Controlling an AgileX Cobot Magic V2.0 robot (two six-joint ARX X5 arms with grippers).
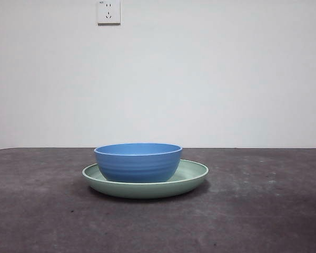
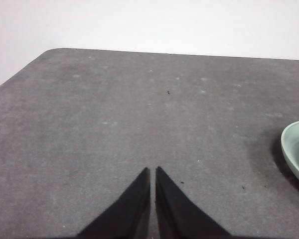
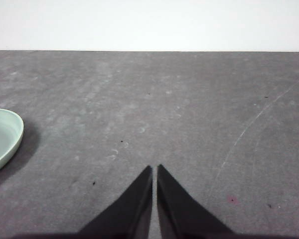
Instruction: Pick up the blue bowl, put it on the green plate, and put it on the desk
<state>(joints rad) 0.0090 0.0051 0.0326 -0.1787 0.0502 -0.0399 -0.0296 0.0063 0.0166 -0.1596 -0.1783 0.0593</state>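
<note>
The blue bowl sits upright inside the green plate, which lies on the desk at the middle of the front view. Neither gripper shows in the front view. My left gripper is shut and empty above bare desk, with an edge of the green plate off to one side. My right gripper is shut and empty above bare desk, with an edge of the green plate off to its side. The bowl is out of both wrist views.
A white wall with a socket stands behind the desk. The desk's rounded far corner shows in the left wrist view. A faint scratch marks the desk in the right wrist view.
</note>
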